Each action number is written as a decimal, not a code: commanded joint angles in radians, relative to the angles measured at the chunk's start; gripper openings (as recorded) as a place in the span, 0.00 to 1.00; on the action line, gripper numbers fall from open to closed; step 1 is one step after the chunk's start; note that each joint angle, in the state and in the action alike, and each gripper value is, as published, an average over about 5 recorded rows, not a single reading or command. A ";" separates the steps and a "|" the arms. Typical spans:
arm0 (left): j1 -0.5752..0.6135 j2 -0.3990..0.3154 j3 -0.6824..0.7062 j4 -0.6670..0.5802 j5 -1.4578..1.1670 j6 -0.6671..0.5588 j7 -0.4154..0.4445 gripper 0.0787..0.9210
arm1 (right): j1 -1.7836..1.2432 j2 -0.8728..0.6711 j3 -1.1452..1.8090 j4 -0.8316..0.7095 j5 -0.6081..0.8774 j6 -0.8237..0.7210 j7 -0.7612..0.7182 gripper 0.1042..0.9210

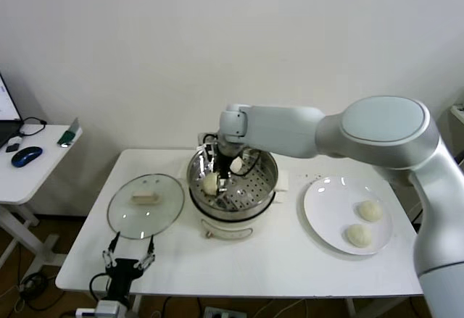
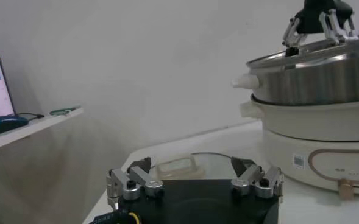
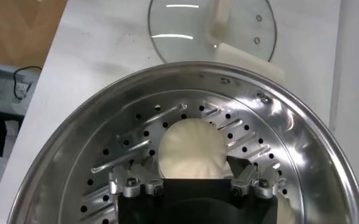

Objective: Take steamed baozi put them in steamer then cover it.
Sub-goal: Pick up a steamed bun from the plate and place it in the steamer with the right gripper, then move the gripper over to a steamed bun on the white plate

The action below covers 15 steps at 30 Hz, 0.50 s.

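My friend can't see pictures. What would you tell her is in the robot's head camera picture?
The right gripper hangs open over a baozi inside the steel steamer on a white table, with a second bun beside it. Two more buns wait on a white plate; the glass lid lies left, near the open left gripper.

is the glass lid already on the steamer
No, the glass lid lies flat on the table to the left of the steamer, whose perforated tray is uncovered with baozi inside.
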 commanded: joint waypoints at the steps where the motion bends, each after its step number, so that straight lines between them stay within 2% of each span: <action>1: 0.003 0.001 0.000 -0.004 0.001 0.000 -0.001 0.88 | 0.085 -0.136 0.022 0.078 -0.033 0.009 -0.041 0.88; 7: 0.003 0.006 -0.002 -0.003 0.003 0.001 0.001 0.88 | 0.197 -0.390 0.021 0.247 -0.079 0.039 -0.085 0.88; 15: -0.005 0.006 0.003 -0.004 0.013 0.009 0.000 0.88 | 0.219 -0.725 0.021 0.426 -0.251 0.064 -0.131 0.88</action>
